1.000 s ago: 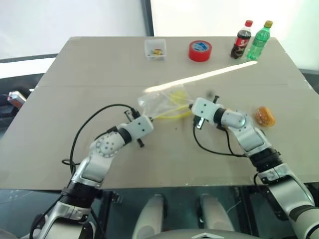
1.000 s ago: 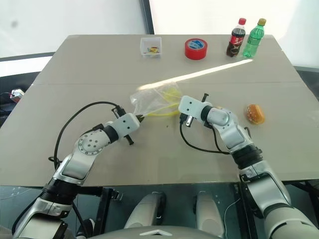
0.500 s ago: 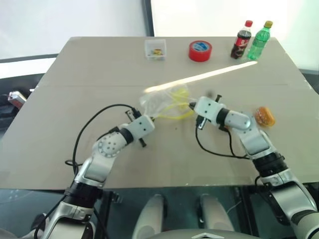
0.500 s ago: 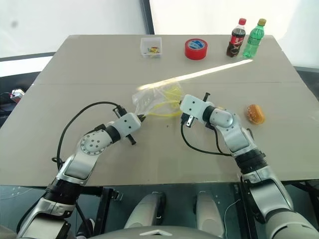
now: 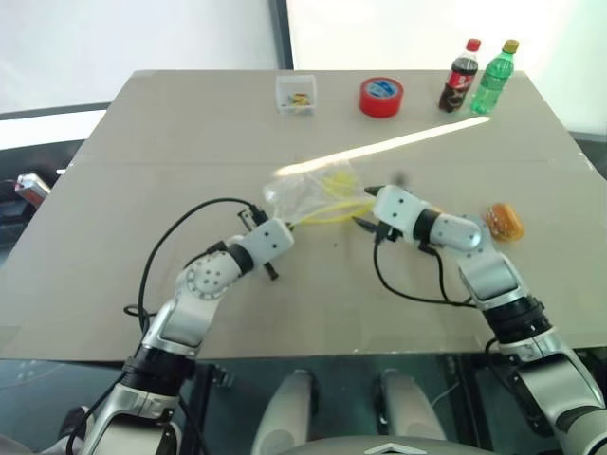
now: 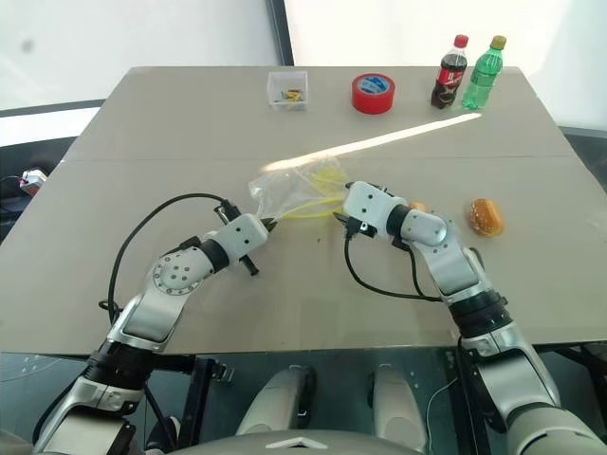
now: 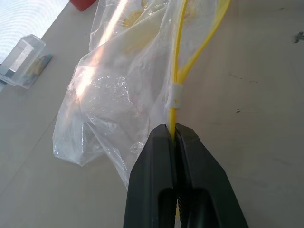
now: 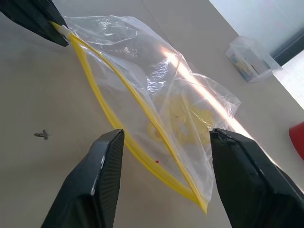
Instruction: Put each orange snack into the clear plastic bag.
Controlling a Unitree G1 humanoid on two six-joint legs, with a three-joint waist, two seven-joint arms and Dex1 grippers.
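The clear plastic bag (image 5: 311, 192) lies crinkled on the table's middle, its yellow strip (image 8: 118, 126) running along the open edge. My left gripper (image 7: 173, 129) is shut on one end of that strip. My right gripper (image 8: 167, 135) stands open just in front of the bag's mouth, with the strip between its spread fingers (image 8: 102, 183) but not pinched. One orange snack (image 5: 504, 221) sits on the table to the right of my right arm. A second orange snack (image 6: 417, 206) peeks out from behind my right wrist, mostly hidden.
Along the far edge stand a small clear square box (image 5: 295, 93), a red tape roll (image 5: 380, 96), a cola bottle (image 5: 459, 76) and a green bottle (image 5: 495, 76). A bright streak of light crosses the table (image 5: 142, 190) behind the bag.
My right gripper has opened and let go of the bag's yellow edge, and the hand has drawn back a little. My left gripper keeps its hold and has not moved.
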